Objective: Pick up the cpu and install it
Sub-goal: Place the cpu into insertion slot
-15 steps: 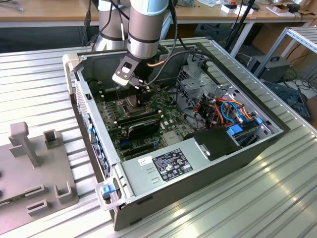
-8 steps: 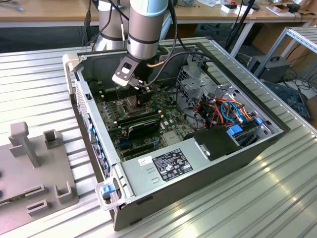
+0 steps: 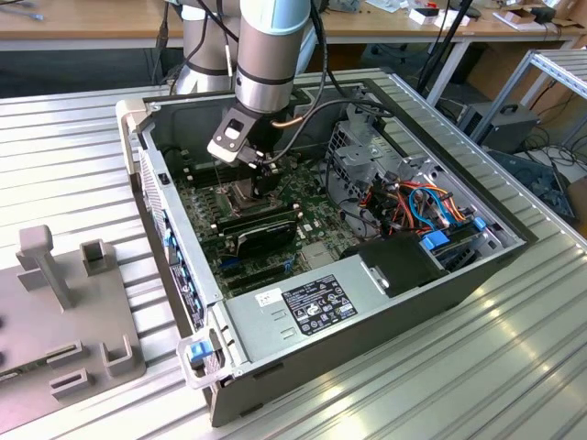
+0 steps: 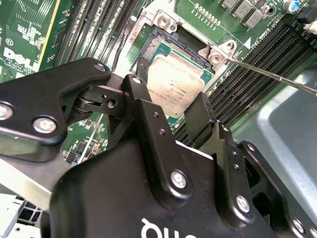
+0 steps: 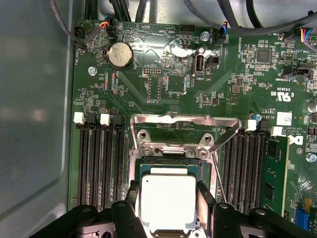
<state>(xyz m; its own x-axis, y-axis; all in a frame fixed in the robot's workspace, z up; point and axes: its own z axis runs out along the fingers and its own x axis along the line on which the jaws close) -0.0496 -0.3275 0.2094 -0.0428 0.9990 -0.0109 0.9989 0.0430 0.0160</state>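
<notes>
My end effector is pinching the cpu. One of the black fingers is on each of two opposite edges, and the silver top is bare between them. I hold the chip right over the open socket, which lies between the two banks of memory slots near the middle of the motherboard. I cannot tell whether the chip is already resting on the socket.

As I judge it, doing this step well means keeping the chip flat and square to the socket walls, lowering it without any sideways slide, and adding no push. The contacts under it look easy to bend, so a tilted chip is the main risk.

Just past the chip, the metal load plate stands folded back and its thin lever is swung aside, so both are out of my way.

The first wrist view looks straight down, so it lets me check squareness. The second wrist view is slanted, so it lets me check tilt and finger contact.

The exterior view adds the setting: the open computer case lying on the ribbed metal counter, with my arm reaching into it.
</notes>
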